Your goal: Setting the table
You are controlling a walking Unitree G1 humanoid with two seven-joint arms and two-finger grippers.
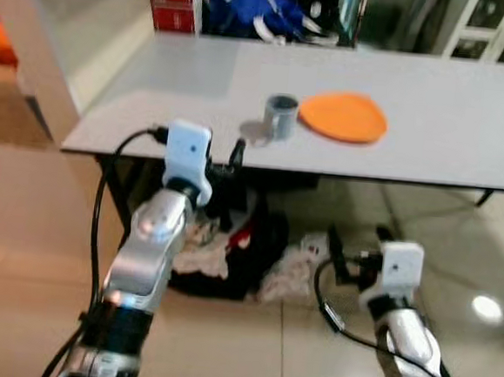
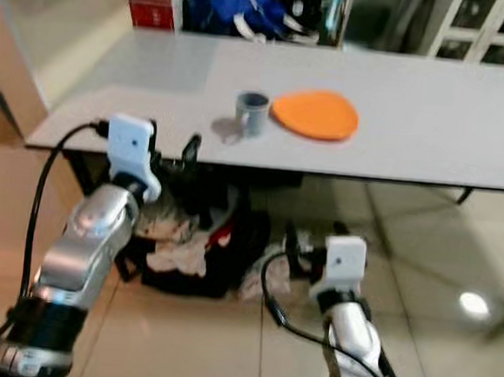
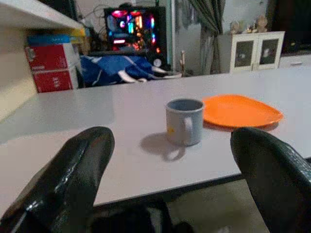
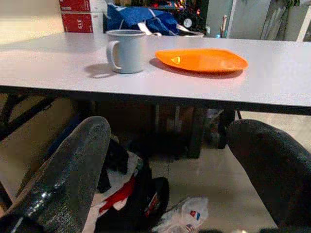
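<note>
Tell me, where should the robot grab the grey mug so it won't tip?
Probably around the body of the mug, coming level from the table's near edge with the left gripper, which is open and closest. The mug stands upright, and its handle faces the robot. The orange plate sits close on its right, so avoid that side.

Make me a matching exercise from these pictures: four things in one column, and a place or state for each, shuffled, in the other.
Things:
1. mug
2. orange plate
3. left hand
4. right hand

Places or states:
A. open, over the floor, at table height
B. flat on the table, on the mug's right
C. open, at the table's near edge
D. upright on the table, grey-blue

Pairs: 1-D, 2-B, 3-C, 4-A
</note>
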